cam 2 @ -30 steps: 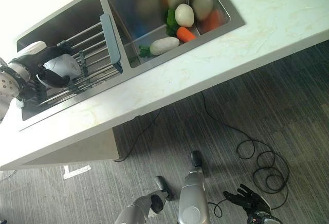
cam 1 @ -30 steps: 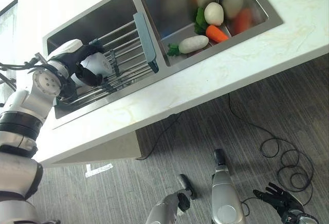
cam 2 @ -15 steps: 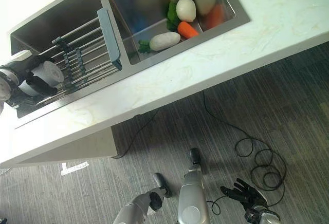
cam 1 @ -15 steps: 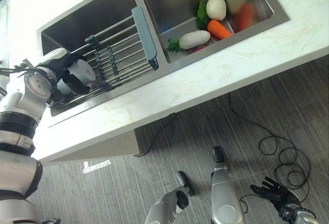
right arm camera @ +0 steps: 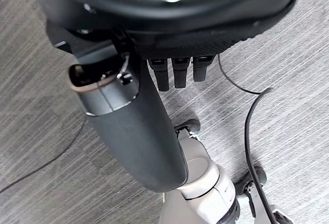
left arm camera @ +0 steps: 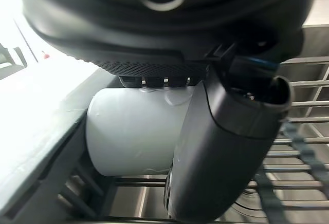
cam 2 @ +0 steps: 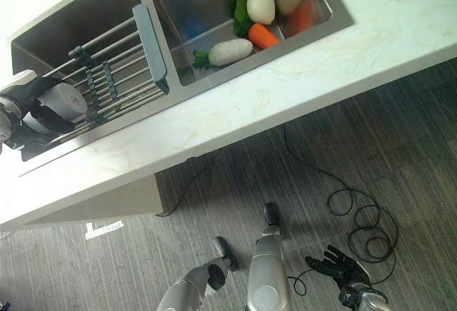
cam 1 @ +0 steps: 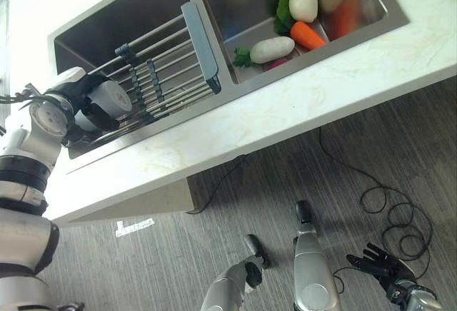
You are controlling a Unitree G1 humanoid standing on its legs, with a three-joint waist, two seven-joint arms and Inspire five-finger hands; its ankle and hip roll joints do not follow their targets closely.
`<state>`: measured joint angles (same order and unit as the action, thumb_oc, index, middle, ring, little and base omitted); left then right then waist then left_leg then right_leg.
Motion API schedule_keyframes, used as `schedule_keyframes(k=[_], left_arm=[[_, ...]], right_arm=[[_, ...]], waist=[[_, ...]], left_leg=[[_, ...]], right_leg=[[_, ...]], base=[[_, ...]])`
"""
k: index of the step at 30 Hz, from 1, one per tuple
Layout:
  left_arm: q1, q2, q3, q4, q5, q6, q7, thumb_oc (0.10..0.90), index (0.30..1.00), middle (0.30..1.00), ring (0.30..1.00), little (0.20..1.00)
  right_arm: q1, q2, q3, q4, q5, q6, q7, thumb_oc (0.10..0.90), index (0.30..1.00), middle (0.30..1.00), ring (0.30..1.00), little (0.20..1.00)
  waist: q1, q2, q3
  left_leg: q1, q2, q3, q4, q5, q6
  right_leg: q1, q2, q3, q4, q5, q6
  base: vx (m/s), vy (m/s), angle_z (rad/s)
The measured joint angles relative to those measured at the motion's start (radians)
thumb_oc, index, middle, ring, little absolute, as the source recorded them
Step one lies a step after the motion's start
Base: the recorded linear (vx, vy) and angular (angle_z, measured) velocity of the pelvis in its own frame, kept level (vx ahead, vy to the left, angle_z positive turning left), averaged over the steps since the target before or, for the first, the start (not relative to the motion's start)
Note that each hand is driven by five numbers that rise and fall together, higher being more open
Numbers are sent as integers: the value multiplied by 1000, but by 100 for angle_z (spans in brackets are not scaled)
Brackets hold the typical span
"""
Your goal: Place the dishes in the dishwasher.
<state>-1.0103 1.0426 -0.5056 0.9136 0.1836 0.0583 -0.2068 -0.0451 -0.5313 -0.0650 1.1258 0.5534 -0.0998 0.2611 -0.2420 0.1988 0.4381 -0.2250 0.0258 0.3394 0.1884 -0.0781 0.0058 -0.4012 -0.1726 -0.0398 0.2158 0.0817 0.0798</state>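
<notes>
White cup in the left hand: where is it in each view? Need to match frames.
Left eye view: white cup at far left, held by the left hand over the rack in the sink's left basin.
Right eye view: cup at the left edge, same spot.
Left wrist view: cup behind the thumb.
Right wrist view: floor.
Shared landmark: the rack's bars.

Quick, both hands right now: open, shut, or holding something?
Left hand: shut on the white cylindrical cup, over the metal rack in the left sink basin.
Right hand: open, fingers spread, hanging low above the grey floor, holding nothing.
</notes>
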Motion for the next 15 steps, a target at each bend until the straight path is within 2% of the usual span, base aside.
schedule_keyframes(k=[15], left_arm=[[4,-8,2,-1,27,12,18,800,900,900,900,900]], right_arm=[[-9,0,21,-33,0,3,-13,800,900,900,900,900]], waist=[[-3,-3,2]], left_leg=[[-9,6,-17,-2,15,-6]], right_leg=[[0,-2,-21,2,5,-8]], base=[[-33,8,3]])
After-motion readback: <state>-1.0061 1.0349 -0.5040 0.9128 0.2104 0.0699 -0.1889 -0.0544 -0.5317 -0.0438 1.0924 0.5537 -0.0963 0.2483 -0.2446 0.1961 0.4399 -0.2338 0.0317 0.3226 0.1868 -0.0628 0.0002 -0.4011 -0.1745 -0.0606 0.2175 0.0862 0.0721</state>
